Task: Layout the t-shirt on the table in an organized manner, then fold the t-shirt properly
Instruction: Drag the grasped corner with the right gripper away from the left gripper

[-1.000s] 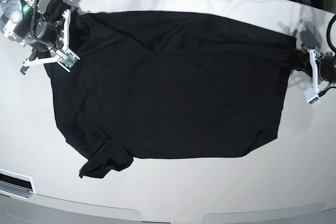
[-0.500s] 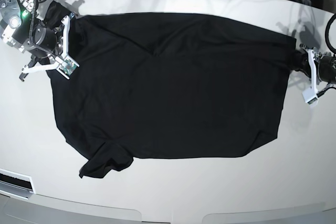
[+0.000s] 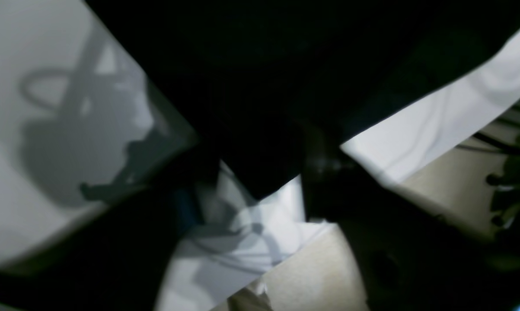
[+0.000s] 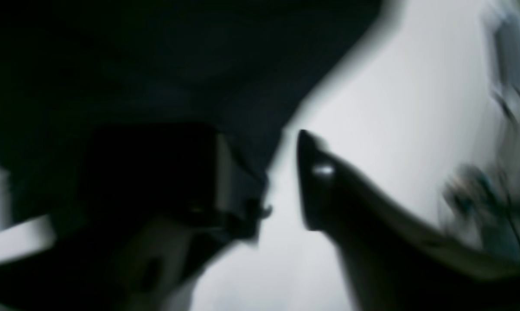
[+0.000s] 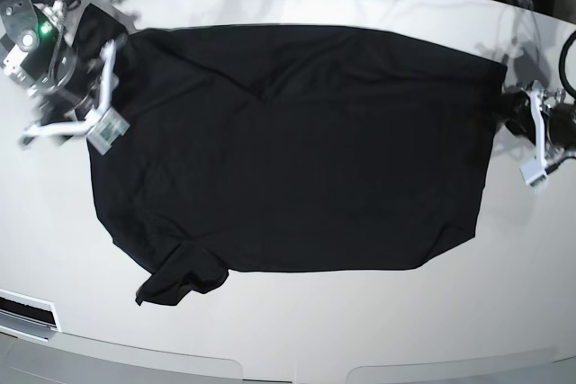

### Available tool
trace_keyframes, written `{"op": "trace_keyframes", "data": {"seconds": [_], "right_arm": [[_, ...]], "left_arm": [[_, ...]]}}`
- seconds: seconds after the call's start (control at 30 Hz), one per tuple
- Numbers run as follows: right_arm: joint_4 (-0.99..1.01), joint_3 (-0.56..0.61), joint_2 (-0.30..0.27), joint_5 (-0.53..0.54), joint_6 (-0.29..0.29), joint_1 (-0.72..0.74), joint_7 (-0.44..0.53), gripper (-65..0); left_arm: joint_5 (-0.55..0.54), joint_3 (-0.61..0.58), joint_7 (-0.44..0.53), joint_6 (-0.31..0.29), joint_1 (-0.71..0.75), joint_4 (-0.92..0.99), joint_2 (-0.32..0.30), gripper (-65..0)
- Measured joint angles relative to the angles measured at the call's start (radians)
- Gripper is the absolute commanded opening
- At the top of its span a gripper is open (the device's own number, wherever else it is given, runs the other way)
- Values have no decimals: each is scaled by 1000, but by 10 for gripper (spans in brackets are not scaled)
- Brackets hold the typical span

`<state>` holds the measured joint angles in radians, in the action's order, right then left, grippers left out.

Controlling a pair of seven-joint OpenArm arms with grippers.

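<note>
The bunched sleeve (image 5: pixel 180 281) lies nearest, well clear of both claws. The t-shirt (image 5: pixel 288 150) lies spread on the table (image 5: pixel 360 339) between them. The right claw (image 5: pixel 67 128) and left claw (image 5: pixel 529 137) have their jaws apart and hold nothing. Each sits at an opposite far corner, a placement judged suited to pulling the cloth flat.

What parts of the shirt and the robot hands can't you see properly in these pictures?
- Right hand, right wrist view: motion blur smears its fingers.
- Left hand, left wrist view: dark and out of focus against the black t-shirt, so whether it touches cloth is unclear.
- Neck tag, base view: not visible; too small or tucked under.
- Bottom-left sleeve, base view: folded over itself, hiding its shape.
- Table, base view: cut off by the picture's edges.
</note>
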<state>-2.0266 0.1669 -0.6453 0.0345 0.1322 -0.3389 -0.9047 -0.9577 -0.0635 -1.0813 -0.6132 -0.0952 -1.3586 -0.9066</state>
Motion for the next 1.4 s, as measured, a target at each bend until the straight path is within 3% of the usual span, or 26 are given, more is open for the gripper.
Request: {"op": "trace_keyframes", "data": {"seconds": [0.13, 0.23, 0.37, 0.5, 0.57, 0.67, 0.73, 1.0, 1.23, 1.4], "right_arm": [[0, -3, -3, -77, -90, 53, -41, -377], [0, -2, -2, -106, -141, 39, -66, -380], [0, -2, -2, -74, -119, 46, -79, -380], [0, -2, -2, 105, -87, 20, -126, -380], [0, -2, 0, 164, -85, -26, -132, -380], [0, -2, 18, 57, -200, -103, -139, -380], [0, -6, 32, 44, -220, -137, -142, -380], [0, -6, 183, -68, -256, -248, -130, -380], [-121, -6, 153, -76, -39, -264, -160, -443], [-278, -7, 84, 124, 45, -344, -158, -442]], "left_arm": [[50, 0, 0, 60, -53, 1, -5, -271], [76, 0, 7, 60, -63, 0, -5, -271], [76, 0, -11, 60, -61, 1, -5, -275], [76, 0, -10, 54, -60, 1, -5, -275], [76, 0, -10, 22, -61, 0, -5, -275], [76, 0, -7, 18, -60, 1, -5, -275], [76, 0, -6, 18, -60, 1, -4, -275], [46, 0, 4, 18, -61, 1, 5, -275], [46, 0, 5, 18, -60, 1, 6, -275], [46, 0, 4, 18, -60, 1, 6, -275]]}}
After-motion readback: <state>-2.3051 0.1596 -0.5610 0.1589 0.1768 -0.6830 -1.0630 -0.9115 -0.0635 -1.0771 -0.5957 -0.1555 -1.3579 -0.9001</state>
